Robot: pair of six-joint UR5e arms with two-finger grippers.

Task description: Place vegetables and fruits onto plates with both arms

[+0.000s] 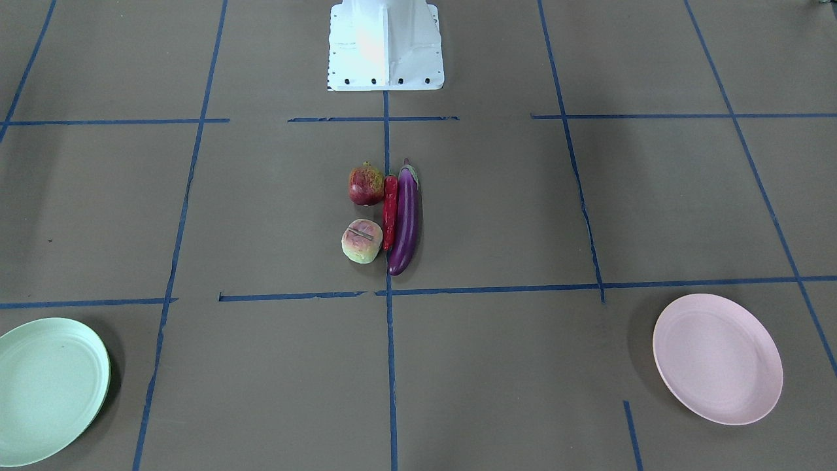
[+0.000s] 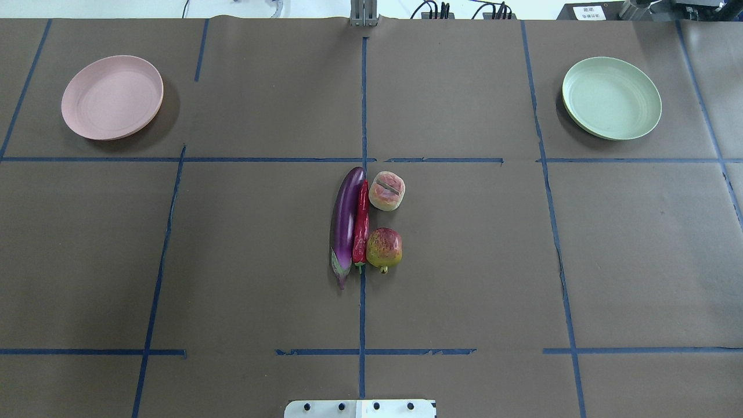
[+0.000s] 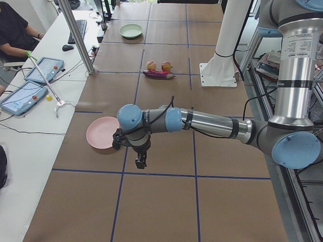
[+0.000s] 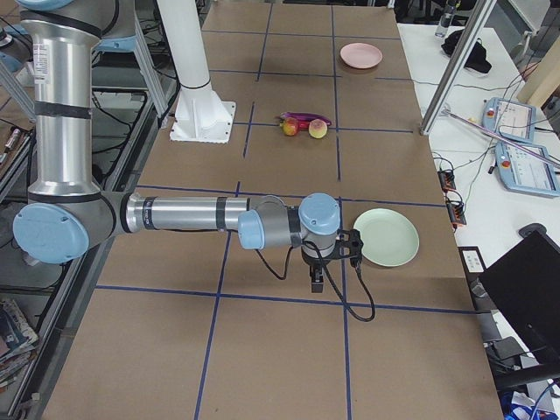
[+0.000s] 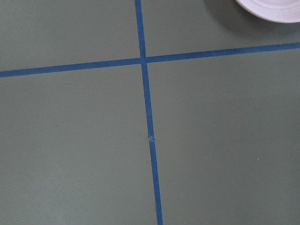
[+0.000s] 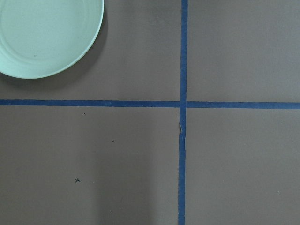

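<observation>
Packed in a tight cluster at the middle of the table [image 2: 232, 261], on matte brown paper gridded with blue tape [image 2: 363, 319]:

- Long, slim, glossy purple eggplant [image 2: 347, 223], lying flat along the centre tape line, greenish cap end toward the white base block [image 1: 386, 46].
- Pressed against its side, a shorter, thin, bright red chili pepper [image 2: 361, 223], slightly wrinkled, green stem pointing the same way.
- Just beside the chili, on the robot's right, two round fruits: a pale pink-yellow peach [image 2: 386, 190] with a brown stem across its top, farther from the base, and a mottled red-and-yellow pomegranate [image 2: 384, 248], crown tip toward the base.

Well apart from the cluster, two round shallow matte plates with faint concentric rings: pale pink plate [image 2: 112, 97] at the far left, pale green plate [image 2: 611, 98] at the far right.

Both arms stretched low over the table, grey-silver tubes with light blue caps. Left gripper [image 3: 140, 161] hanging point-down just beside the pink plate, right gripper [image 4: 317, 284] likewise beside the green plate. Seen only from the side views, so cannot tell whether either black pincer is apart or together.
</observation>
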